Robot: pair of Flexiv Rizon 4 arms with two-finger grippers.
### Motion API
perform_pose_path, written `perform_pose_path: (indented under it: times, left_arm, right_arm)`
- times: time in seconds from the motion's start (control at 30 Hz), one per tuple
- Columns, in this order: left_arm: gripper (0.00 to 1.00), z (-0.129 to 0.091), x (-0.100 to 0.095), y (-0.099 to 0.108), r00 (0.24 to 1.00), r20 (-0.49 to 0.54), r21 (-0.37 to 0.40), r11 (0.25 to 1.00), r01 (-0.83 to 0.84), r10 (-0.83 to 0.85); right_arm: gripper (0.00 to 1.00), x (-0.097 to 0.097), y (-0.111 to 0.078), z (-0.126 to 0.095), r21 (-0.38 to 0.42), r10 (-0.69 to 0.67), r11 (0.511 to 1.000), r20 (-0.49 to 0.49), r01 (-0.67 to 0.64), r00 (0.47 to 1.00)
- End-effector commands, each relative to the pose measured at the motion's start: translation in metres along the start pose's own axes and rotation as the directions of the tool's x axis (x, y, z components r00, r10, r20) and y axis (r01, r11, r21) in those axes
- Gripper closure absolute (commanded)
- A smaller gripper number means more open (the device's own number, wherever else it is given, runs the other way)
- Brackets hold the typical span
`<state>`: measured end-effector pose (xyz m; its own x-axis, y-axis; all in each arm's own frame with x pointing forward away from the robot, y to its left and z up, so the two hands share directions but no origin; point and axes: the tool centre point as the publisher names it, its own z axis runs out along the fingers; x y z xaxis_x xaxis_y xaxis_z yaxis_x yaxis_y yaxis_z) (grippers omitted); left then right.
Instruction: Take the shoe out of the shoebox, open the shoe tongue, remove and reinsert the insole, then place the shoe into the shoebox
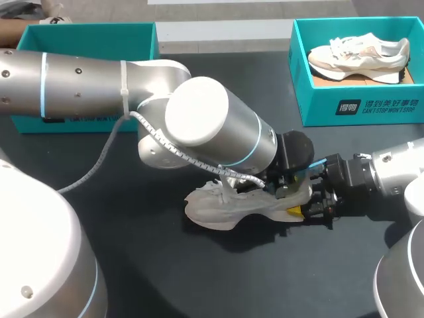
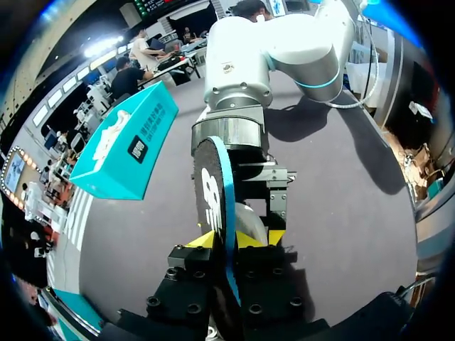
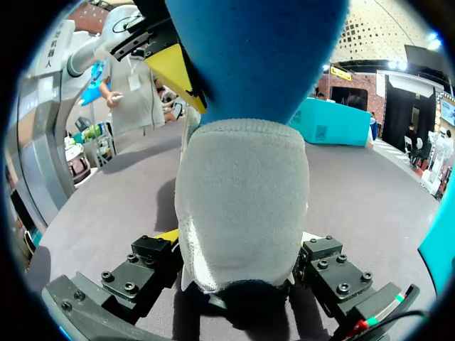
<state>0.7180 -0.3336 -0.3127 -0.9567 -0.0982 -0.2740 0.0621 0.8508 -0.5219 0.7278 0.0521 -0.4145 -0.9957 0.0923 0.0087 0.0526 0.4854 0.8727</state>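
A light grey shoe [image 1: 225, 205] stands on its sole on the dark table, toe toward my left. My right gripper [image 1: 313, 209] comes in from the right and is shut on the shoe's heel [image 3: 242, 206], one finger on each side. The dark insole [image 2: 213, 199] with its blue edge stands upright above the heel opening. My left gripper [image 2: 227, 240] is shut on the insole, a yellow tip pressed to each face. In the right wrist view the blue insole [image 3: 256, 57] rises above the heel, with one yellow left fingertip [image 3: 174, 67] against it.
A teal shoebox [image 1: 361, 109] at the back right holds a second pale shoe [image 1: 361, 56]. Another teal shoebox [image 1: 86, 36] stands at the back left, partly behind my left arm [image 1: 199, 119]. Open dark table lies in front of the shoe.
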Motion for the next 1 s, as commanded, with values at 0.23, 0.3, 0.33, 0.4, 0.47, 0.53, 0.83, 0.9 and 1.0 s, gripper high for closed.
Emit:
perform_pose_path:
  times: [0.23,0.3,0.33,0.4,0.47,0.53,0.83,0.9,1.0]
  left_arm:
    - [1.0,-0.019,0.003,-0.008,0.998,-0.054,0.059,0.998,-0.01,0.013]
    - [1.0,-0.03,0.002,-0.013,0.996,-0.091,0.087,0.996,-0.004,0.012]
    - [1.0,-0.035,0.001,-0.015,0.995,-0.102,0.095,0.995,-0.001,0.01]
    - [1.0,-0.044,-0.002,-0.021,0.987,-0.161,0.108,0.994,0.01,0.008]
    - [1.0,-0.051,-0.003,-0.029,0.978,-0.21,0.101,0.995,0.008,0.013]
    - [1.0,-0.06,-0.003,-0.036,0.969,-0.248,0.087,0.996,0.006,0.016]
    - [1.0,-0.101,-0.005,-0.067,0.908,-0.417,0.115,0.993,0.019,0.031]
    - [1.0,-0.111,-0.006,-0.073,0.894,-0.448,0.113,0.993,0.021,0.032]
    - [1.0,-0.128,-0.006,-0.083,0.882,-0.469,0.141,0.99,0.03,0.04]
  right_arm:
    - [1.0,-0.001,-0.002,0.006,0.005,0.001,1.0,0.002,-0.001,1.0]
    - [1.0,-0.001,-0.002,0.006,0.005,0.001,1.0,0.002,-0.001,1.0]
    - [1.0,-0.001,-0.002,0.006,0.005,0.001,1.0,0.002,-0.001,1.0]
    - [1.0,-0.001,-0.002,0.006,0.005,0.001,1.0,0.002,-0.001,1.0]
    - [1.0,-0.001,-0.002,0.006,0.005,0.001,1.0,0.002,-0.001,1.0]
    - [1.0,-0.001,-0.002,0.006,0.005,0.001,1.0,0.002,-0.001,1.0]
    - [1.0,-0.001,-0.002,0.006,0.005,0.001,1.0,0.002,-0.001,1.0]
    - [1.0,-0.001,-0.002,0.006,0.005,0.001,1.0,0.002,-0.001,1.0]
    - [1.0,-0.001,-0.002,0.006,0.005,0.001,1.0,0.002,-0.001,1.0]
